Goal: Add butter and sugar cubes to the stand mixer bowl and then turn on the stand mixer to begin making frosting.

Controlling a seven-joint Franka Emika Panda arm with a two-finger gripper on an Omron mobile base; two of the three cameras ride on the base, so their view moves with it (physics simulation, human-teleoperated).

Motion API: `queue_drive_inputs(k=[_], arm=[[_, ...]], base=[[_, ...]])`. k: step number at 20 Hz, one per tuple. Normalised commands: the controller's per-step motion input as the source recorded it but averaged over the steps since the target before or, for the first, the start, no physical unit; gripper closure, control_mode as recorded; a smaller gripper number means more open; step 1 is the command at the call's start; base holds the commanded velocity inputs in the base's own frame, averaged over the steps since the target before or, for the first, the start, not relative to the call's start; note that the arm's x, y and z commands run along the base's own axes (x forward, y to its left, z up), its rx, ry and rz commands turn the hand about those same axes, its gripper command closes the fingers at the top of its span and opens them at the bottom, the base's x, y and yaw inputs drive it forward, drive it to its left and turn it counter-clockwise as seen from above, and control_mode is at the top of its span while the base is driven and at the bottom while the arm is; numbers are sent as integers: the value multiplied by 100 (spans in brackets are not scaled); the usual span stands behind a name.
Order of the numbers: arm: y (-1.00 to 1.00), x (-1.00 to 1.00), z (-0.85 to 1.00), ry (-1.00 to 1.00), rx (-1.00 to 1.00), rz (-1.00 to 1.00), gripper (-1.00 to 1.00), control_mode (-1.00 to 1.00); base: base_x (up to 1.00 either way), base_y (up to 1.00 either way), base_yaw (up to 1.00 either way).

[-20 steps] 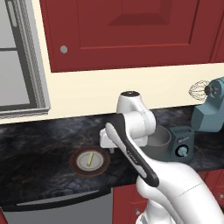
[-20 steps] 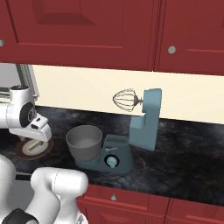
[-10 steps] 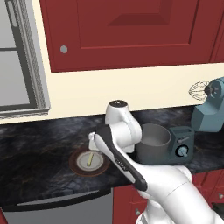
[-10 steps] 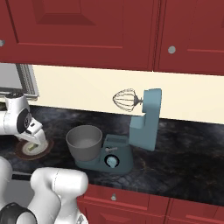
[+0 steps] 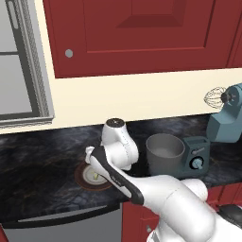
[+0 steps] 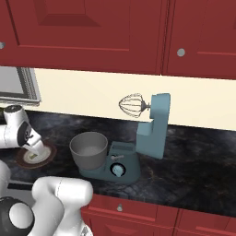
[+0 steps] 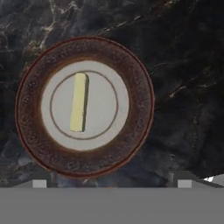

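Pale yellow and thin, the small butter stick (image 7: 79, 102) lies flat in the middle of a round white plate with a brown rim (image 7: 144, 122) on the dark marbled table (image 7: 183, 65), untouched. White arm and pincer (image 7: 111, 186) have swung leftward from beside the round grey metal stand mixer bowl (image 5: 164, 152) to hang above the plate, tips spread wide, empty: the butter pickup looks about to start. Rightmost stands the teal-blue stand mixer (image 6: 147, 143), head tilted up.
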Motion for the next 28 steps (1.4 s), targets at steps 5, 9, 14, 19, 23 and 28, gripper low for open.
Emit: queue_drive_inputs(k=[5,9,14,19,23,28], arm=[[37,42,-32,2,-5,-7,-100,-100],[16,31,-31,4,0,-1,-100,-100],[3,19,-25,4,0,0,-100,-100],[0,18,-27,2,0,0,-100,-100],[7,22,-25,4,0,0,-100,-100],[12,19,-24,5,-2,-1,-100,-100]], base=[[0,0,0],[0,0,0],[0,0,0],[0,0,0],[0,0,0],[0,0,0]])
